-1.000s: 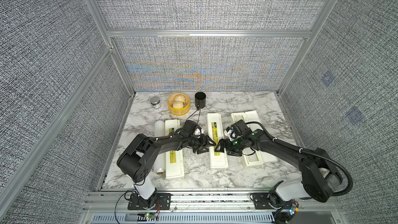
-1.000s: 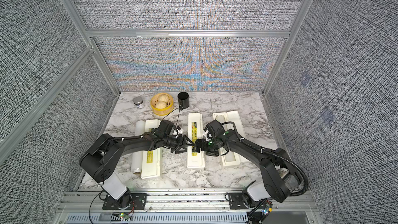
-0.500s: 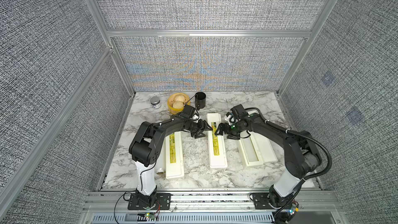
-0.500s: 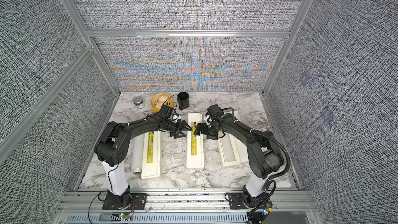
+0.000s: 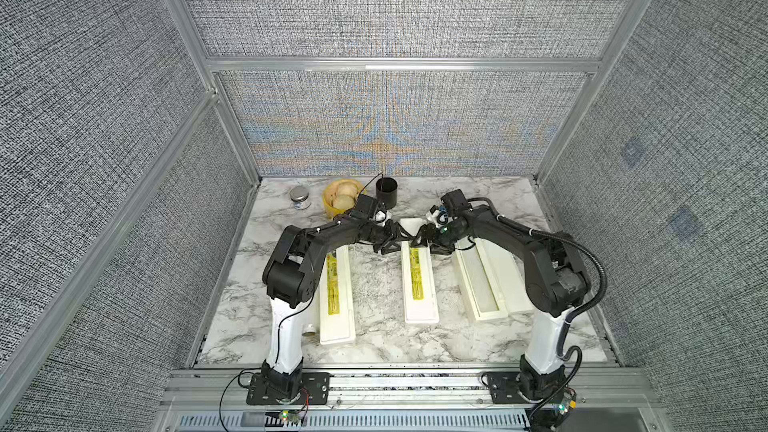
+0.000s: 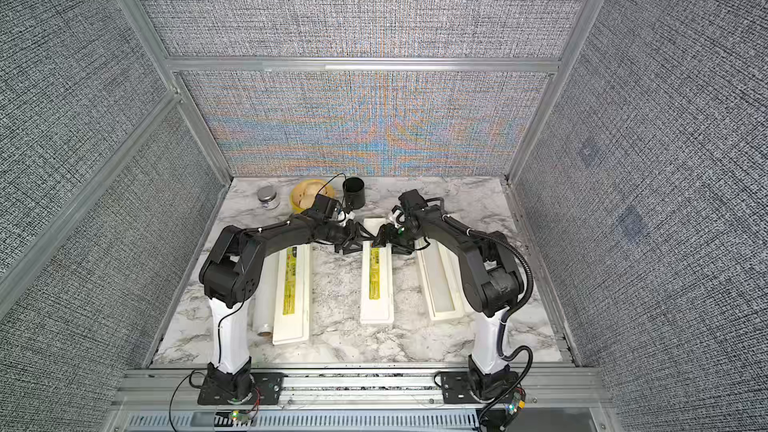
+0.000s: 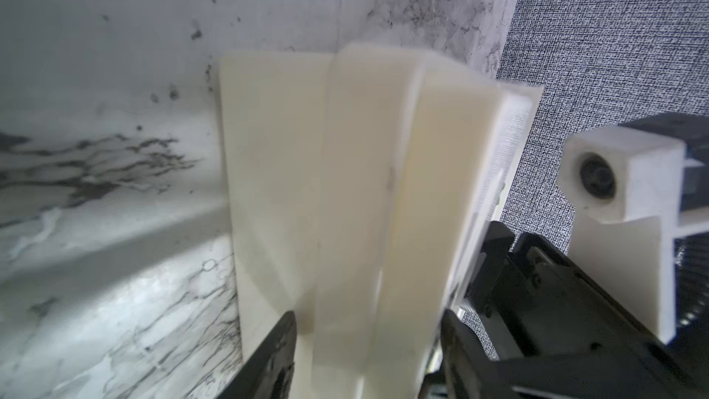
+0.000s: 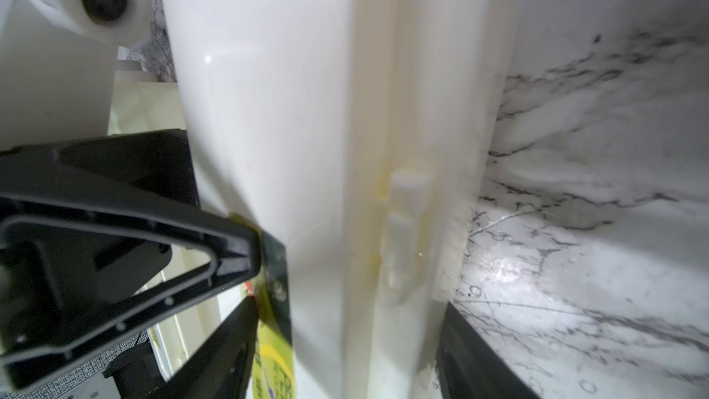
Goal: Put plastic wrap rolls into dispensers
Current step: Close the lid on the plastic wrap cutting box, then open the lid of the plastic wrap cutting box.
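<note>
here, both top views show 3 cream-white dispensers lying lengthwise on the marble table point(image 5: 374, 338). the left dispenser point(image 5: 334, 297) and the middle dispenser point(image 5: 417, 284) are closed, each with its yellow-green label strip facing up. the right dispenser point(image 5: 484, 284) is open, its lid laid flat beside its trough; whether that trough holds a roll cannot be told.

1 plastic wrap roll point(image 6: 265, 288) lies on the table along the outer side of the left dispenser, just beside it and partly hidden by the left arm. its brown core shows at the near end.

the left gripper point(image 5: 397, 239) and the right gripper point(image 5: 428, 241) meet at the far end of the middle dispenser, each from its own side. in the left wrist view, the left gripper's fingers point(image 7: 270, 362) stand apart with the dispenser's end between them. in the right wrist view, the right gripper's fingers point(image 8: 475, 358) likewise flank the box. whether either pair actually presses on the plastic cannot be told.

at the back of the table stand a small lidded jar point(image 5: 299, 197), a yellow steamer basket point(image 5: 332, 211) and a black cup point(image 5: 386, 193).
</note>
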